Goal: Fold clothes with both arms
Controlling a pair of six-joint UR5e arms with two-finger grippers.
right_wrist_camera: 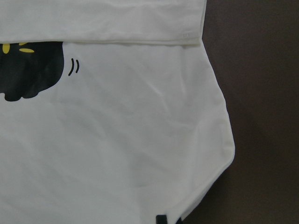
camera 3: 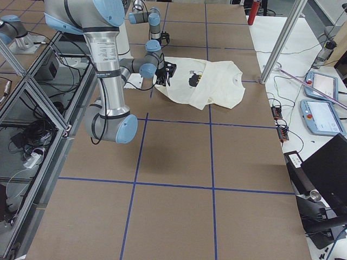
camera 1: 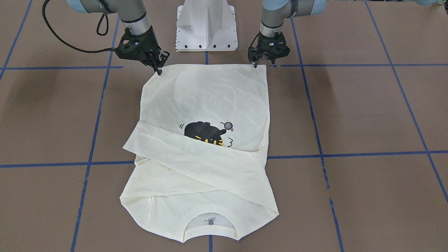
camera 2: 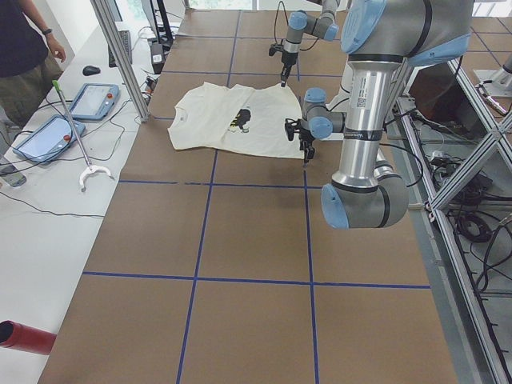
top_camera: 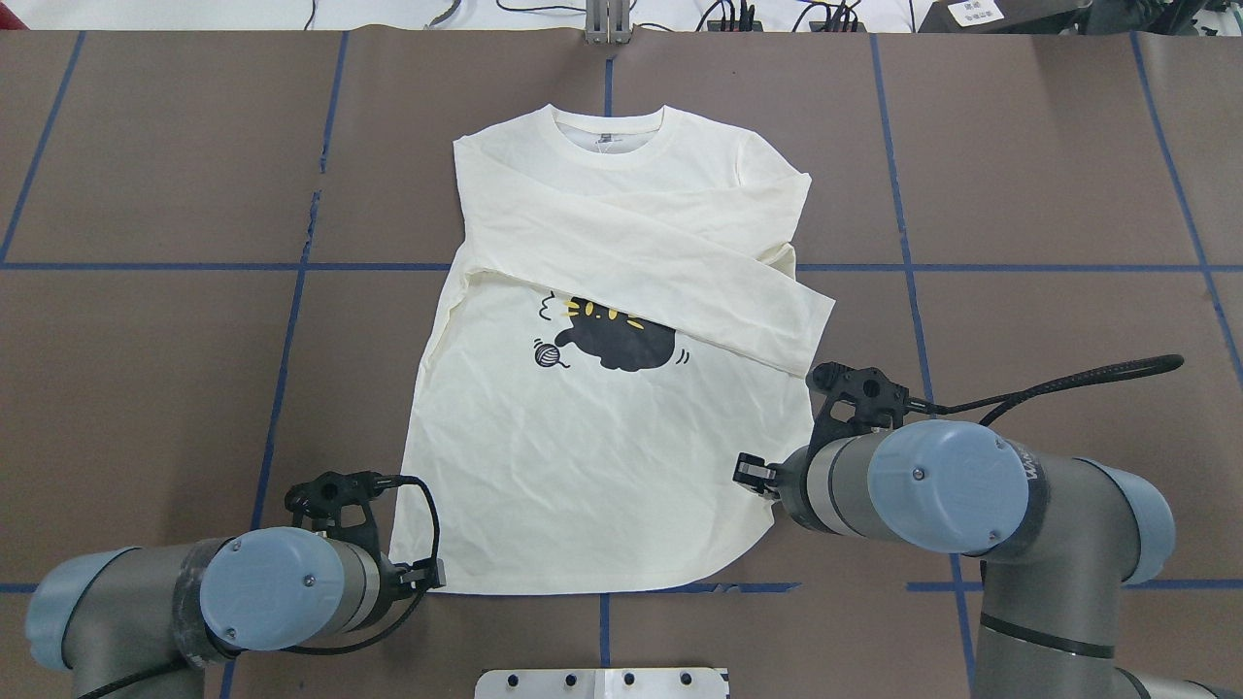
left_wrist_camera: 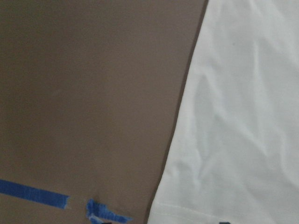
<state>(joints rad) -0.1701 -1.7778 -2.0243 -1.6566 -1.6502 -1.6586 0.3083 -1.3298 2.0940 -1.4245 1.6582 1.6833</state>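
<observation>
The cream shirt (camera 1: 210, 94) lies flat on the brown table, print side up, collar (top_camera: 609, 136) at the far end from the robot. One long sleeve (top_camera: 680, 282) is folded across the chest and covers the top of the black cat print (top_camera: 621, 340). My left gripper (camera 1: 264, 65) is open at one hem corner, with one fingertip (camera 1: 254, 65) on the cloth and the other off it. At the opposite hem corner, my right gripper (camera 1: 158, 71) has its fingers together on the shirt's edge. The right wrist view shows two dark tips (right_wrist_camera: 161, 219) at the hem.
The white pedestal base (camera 1: 206, 28) stands just behind the hem between the arms. Blue tape lines (camera 1: 350, 65) grid the table. A person (camera 2: 24, 48) stands beyond the far side, by tablets (camera 2: 92, 100) and a reach tool (camera 2: 76, 136).
</observation>
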